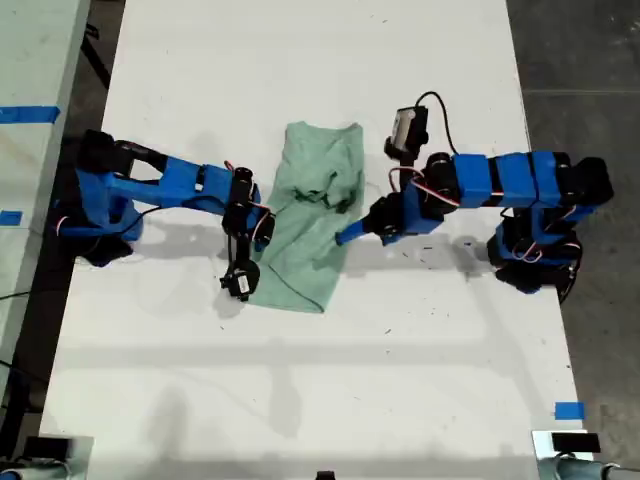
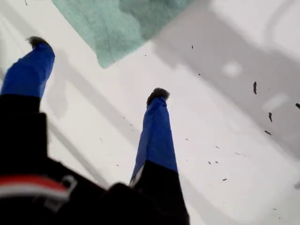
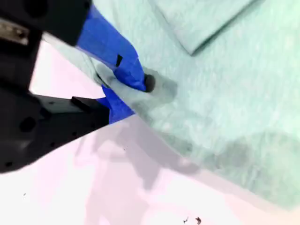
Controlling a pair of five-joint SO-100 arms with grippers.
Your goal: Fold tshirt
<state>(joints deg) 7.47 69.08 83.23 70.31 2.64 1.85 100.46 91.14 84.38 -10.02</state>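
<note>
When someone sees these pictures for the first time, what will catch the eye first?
First the pale mint-green tshirt, lying crumpled and partly folded in the middle of the white table between two blue arms. Next, my second hand pinches the cloth at its edge on the exterior view's right. My first hand hangs open over bare table beside a corner of the shirt.

White table (image 1: 320,60), long, runs top to bottom of exterior view. Tshirt (image 1: 310,235) lies on it approx mid-table, pale mint green, rumpled w/ part folded over itself. Both blue arm bases sit on table, one at each side edge in exterior view. Small dark specks (image 2: 255,87) scattered on tabletop. Blue tape bit (image 1: 569,410) near exterior view's lower right corner.
</note>
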